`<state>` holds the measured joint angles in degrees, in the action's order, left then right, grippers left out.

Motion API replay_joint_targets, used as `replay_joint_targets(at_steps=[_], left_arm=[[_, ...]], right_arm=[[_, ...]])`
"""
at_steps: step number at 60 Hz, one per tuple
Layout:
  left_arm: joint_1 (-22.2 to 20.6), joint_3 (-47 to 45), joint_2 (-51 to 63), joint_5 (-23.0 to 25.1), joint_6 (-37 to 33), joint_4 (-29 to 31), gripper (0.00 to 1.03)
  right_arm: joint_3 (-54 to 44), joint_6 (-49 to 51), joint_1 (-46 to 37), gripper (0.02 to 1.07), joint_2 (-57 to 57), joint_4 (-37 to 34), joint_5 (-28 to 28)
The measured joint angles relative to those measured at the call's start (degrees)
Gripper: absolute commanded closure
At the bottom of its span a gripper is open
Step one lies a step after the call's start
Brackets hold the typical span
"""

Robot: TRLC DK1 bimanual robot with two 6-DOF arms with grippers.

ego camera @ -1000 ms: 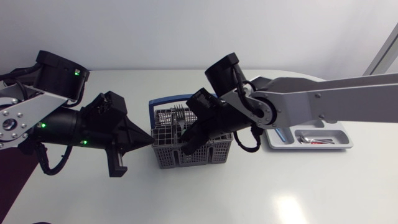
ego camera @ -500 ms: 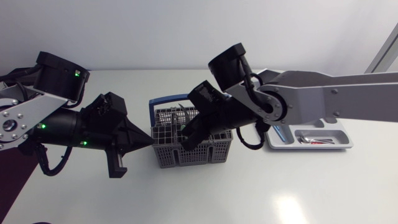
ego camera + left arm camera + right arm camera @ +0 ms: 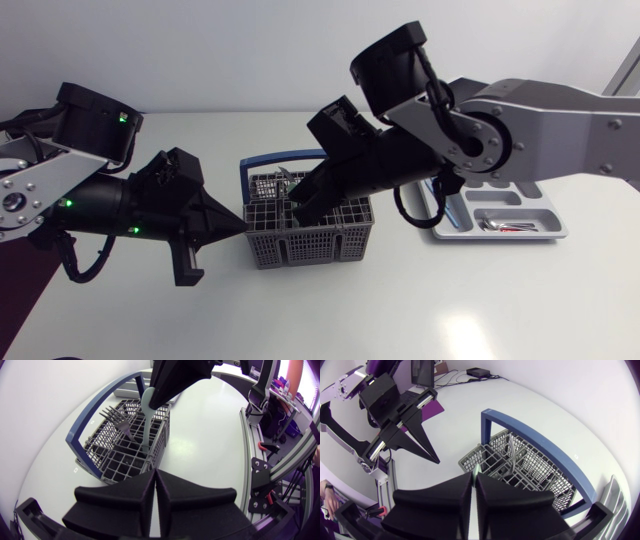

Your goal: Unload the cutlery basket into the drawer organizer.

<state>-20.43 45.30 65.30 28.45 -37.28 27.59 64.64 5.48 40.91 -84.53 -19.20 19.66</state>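
Note:
The grey cutlery basket [image 3: 310, 256] with a blue handle [image 3: 262, 160] stands mid-table. My right gripper [image 3: 298, 212] hangs over its near-left cells, shut on the pale handle of a utensil [image 3: 146, 425] whose lower end is still down in a cell. In the right wrist view only a pale sliver of it [image 3: 476, 470] shows between the closed fingers. A fork stands in the basket's rear cells. My left gripper [image 3: 240, 224] is shut and empty, its tip at the basket's left wall. The drawer organizer [image 3: 548, 233] lies at the right.
The organizer holds some cutlery [image 3: 500, 226] in its compartments. My right arm spans the table between basket and organizer. In the right wrist view my left gripper [image 3: 436, 460] points at the basket [image 3: 540, 482] from beside it.
My right gripper has closed on the pale utensil and risen from the basket, its wrist lifting up and back. The left arm has not moved.

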Motion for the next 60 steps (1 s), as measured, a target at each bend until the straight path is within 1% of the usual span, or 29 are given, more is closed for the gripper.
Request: replay_joint_targets(at_steps=[19,35,45,52,60], left_arm=[[0.0,0.0,0.0,0.0,0.0,0.0,0.98],[-0.6,0.0,0.1,0.0,0.0,0.0,0.98],[-1.5,0.0,1.0,0.0,0.2,-0.2,0.98],[-1.9,0.0,1.9,-0.2,0.2,-0.5,0.98],[-2.3,0.0,2.6,-0.2,0.5,-0.7,0.98]], right_arm=[[0.3,-1.4,-0.1,1.02,4.4,-1.9,0.0],[0.3,-2.6,-1.8,1.02,11.8,-5.2,0.0],[-1.1,-2.7,-7.5,1.02,19.9,-6.8,0.0],[-4.5,-1.0,-13.9,1.02,25.1,-8.9,0.0],[-8.9,2.9,-22.1,1.02,28.1,-10.1,-0.9]])
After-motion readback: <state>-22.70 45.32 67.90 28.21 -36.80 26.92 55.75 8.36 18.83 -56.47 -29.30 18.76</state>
